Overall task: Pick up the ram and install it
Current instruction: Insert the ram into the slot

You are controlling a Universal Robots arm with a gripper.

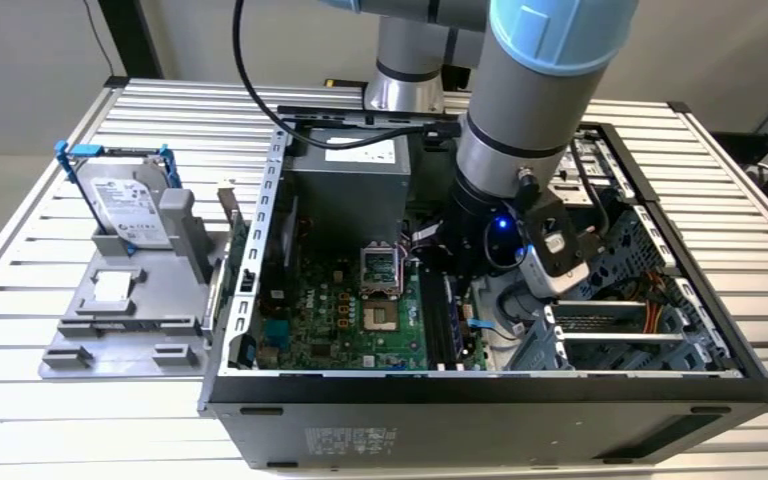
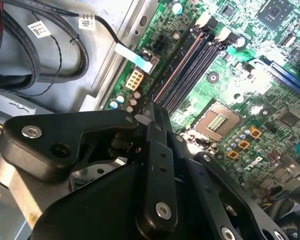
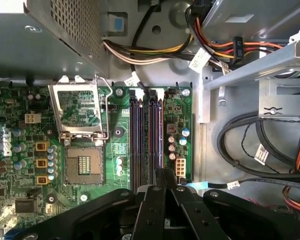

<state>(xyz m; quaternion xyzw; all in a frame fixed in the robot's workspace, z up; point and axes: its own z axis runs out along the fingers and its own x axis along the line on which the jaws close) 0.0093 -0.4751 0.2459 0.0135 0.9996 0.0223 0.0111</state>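
Note:
My gripper (image 2: 151,111) is down inside the open computer case (image 1: 491,385), right over the long black memory slots (image 3: 140,135) of the green motherboard (image 1: 344,320). Its fingers (image 3: 165,175) are shut together. A thin dark edge, the ram (image 2: 170,70) seen edge-on, runs out from between them along the outermost slot, the one nearest the case's metal wall. Most of the ram is hidden by the fingers. Whether it sits in the slot or just above it I cannot tell. In the exterior view the arm's wrist (image 1: 491,240) hides the fingers.
A silver hard drive in a blue frame (image 1: 131,205) stands on a grey fixture (image 1: 117,310) at the exterior view's left. The CPU socket (image 3: 82,165) lies beside the slots. The power supply (image 3: 45,35), cable bundles (image 3: 250,150) and a drive cage (image 1: 624,320) crowd the gripper.

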